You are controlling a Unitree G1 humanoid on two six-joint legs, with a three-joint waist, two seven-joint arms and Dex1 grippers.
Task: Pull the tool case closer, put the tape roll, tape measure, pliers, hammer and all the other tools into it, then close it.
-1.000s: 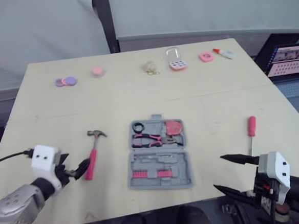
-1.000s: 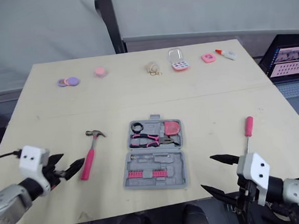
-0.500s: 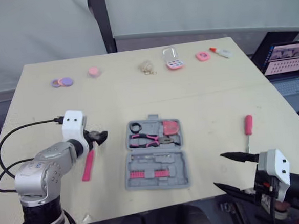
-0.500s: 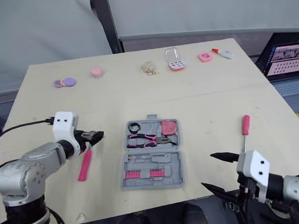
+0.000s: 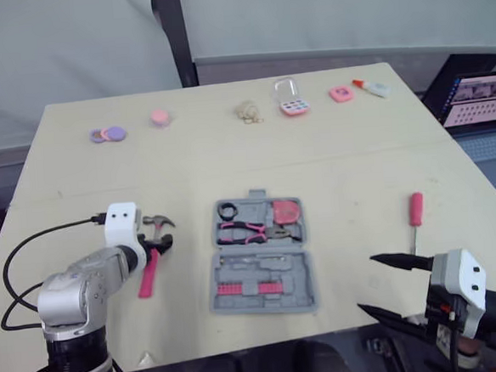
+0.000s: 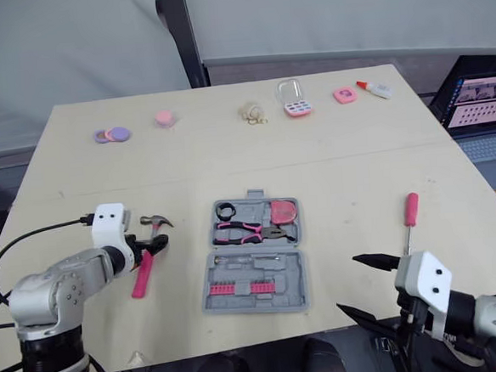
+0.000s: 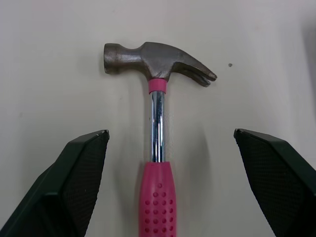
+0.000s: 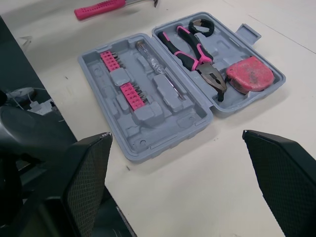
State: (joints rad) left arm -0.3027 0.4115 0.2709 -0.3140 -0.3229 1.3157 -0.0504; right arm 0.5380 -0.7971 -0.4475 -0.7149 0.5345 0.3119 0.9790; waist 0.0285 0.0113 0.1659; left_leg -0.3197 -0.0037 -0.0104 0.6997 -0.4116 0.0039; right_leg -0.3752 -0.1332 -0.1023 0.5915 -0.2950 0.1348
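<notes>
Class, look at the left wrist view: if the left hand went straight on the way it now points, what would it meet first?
Most likely the hammer: its shaft lies centred in front of the open left hand, flat on the table. How far off it is, I cannot tell.

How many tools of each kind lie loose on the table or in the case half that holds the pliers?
hammer: 1
screwdriver: 1
pliers: 1
tape measure: 1
tape roll: 1
Total: 5
</notes>
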